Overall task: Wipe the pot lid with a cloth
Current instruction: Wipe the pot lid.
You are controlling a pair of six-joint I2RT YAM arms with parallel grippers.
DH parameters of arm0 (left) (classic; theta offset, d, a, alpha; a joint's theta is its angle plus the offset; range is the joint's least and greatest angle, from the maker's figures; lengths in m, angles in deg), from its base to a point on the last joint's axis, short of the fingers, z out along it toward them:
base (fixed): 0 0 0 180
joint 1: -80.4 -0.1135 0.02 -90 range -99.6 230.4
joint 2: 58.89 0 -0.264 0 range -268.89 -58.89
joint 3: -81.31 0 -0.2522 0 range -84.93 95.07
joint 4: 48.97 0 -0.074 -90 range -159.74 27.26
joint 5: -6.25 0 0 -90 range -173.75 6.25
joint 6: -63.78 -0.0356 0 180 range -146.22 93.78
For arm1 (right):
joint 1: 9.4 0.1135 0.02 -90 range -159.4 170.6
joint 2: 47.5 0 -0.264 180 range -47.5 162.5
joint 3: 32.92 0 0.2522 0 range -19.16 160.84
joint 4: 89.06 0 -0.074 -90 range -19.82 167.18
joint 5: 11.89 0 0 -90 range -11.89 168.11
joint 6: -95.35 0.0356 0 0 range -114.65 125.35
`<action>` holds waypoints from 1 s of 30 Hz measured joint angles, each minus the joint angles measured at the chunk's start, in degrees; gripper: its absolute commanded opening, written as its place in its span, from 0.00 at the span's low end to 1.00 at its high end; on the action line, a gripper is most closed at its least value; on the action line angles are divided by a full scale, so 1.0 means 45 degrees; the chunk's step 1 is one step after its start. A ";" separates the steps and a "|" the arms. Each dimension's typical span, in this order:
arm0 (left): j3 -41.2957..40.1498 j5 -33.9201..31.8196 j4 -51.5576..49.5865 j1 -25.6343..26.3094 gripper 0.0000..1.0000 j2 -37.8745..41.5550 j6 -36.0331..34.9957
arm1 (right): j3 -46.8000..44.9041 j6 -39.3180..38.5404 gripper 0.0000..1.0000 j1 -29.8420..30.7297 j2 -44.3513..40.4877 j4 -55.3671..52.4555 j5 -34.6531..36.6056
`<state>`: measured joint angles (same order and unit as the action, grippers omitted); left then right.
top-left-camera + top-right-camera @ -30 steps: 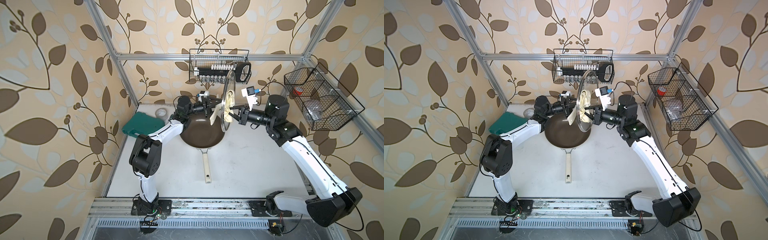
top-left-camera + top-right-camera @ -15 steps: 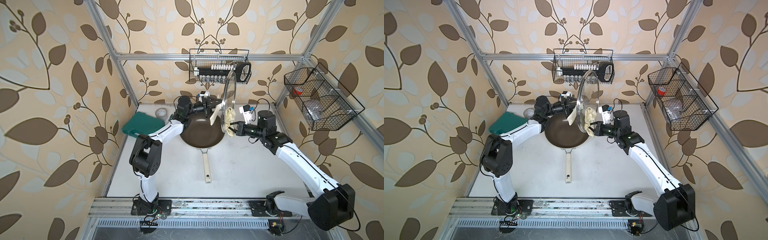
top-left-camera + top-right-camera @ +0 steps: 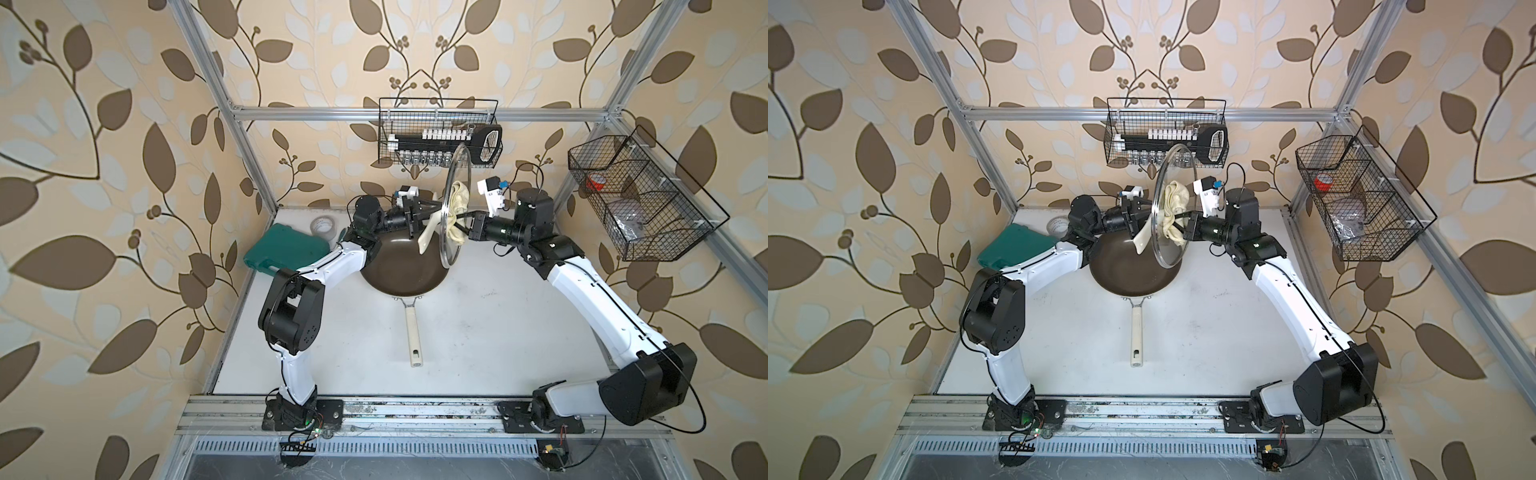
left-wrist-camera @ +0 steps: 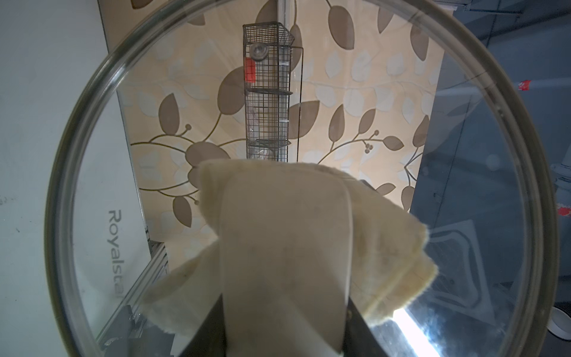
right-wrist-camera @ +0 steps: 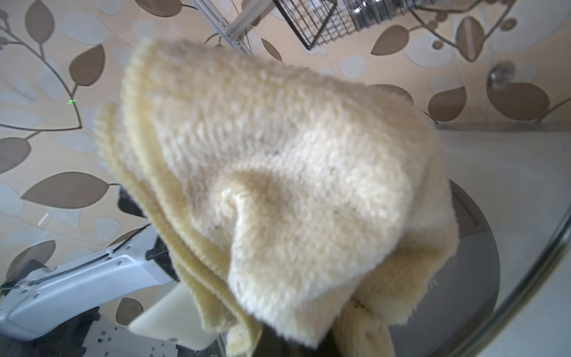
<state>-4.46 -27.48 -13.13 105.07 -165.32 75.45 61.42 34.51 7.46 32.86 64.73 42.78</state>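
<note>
Pot lid [image 3: 1177,164] stands on edge in the air. Its cream bar handle [image 4: 284,247] is clamped between the closed jaws of the left gripper [image 3: 422,218], so the glass faces straight out ahead of that gripper. Just across the glass, the right gripper [image 3: 463,220] is pinched shut on the cloth [image 3: 459,199]. It holds the bunched wad against the lid's underside, about level with the handle and reaching a little above its own fingertips. Directly below both grippers sits the frying pan [image 3: 399,266] on the table [image 3: 478,324]. Beyond and above them hangs a wire basket [image 3: 436,133]; I cannot tell whether the lid's top rim is clear of it.

The main risk, as I judge it, is the push itself. Pressure away from the handle could twist the lid in the left grip, and a slipped lid would drop onto the pan, glass first. The cloth is held only by a small pinch, so a hard drag may pull it free. If it bunches aside, bare fingertips could scrape the glass.
</note>
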 measured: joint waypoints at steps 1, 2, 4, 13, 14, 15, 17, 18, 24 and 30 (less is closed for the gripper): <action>-0.0015 -0.0005 0.0005 0.0000 0.00 0.0000 0.0039 | 0.0282 -0.0073 0.00 0.0092 0.0000 0.0097 -0.0165; -0.0039 -0.0005 0.0005 -0.0010 0.00 0.0000 0.0107 | 0.0539 -0.0160 0.00 0.0194 -0.0029 0.0238 -0.0311; -0.0039 -0.0005 0.0107 -0.0053 0.00 0.0000 0.0170 | 0.0651 -0.0296 0.00 0.0355 -0.0219 0.0631 -0.0568; -0.0034 0.0165 0.0962 -0.0044 0.00 -0.0005 0.0529 | -0.1399 -0.0330 0.00 0.1355 -0.2195 0.2492 -0.1059; -0.0034 0.0175 0.1039 -0.0015 0.00 -0.0005 0.0568 | -0.1404 -0.0350 0.00 0.1389 -0.2200 0.2540 -0.1054; -0.0034 0.0175 0.1069 0.0000 0.00 -0.0005 0.0602 | -0.1375 -0.0384 0.00 0.1404 -0.2176 0.2531 -0.1035; -0.0034 0.0165 0.1073 -0.0005 0.00 -0.0010 0.0758 | -0.1005 -0.0549 0.00 0.1418 -0.1991 0.2181 -0.0869; -0.0034 0.0160 0.1059 -0.0015 0.00 -0.0010 0.0845 | -0.0733 -0.0617 0.00 0.1418 -0.1846 0.1962 -0.0806; -0.0044 0.0199 0.1025 -0.0175 0.00 -0.0010 0.1103 | 0.1681 -0.0758 0.00 0.1010 -0.0296 0.1214 0.0024; -0.0044 0.0962 0.1030 -0.0044 0.00 -0.0010 0.1088 | 0.2647 -0.0185 0.00 -0.0291 0.0996 0.1112 0.1214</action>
<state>-4.66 -23.15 -8.50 104.87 -165.36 80.35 73.33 33.68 6.15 37.34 69.74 48.24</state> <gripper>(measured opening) 0.417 0.061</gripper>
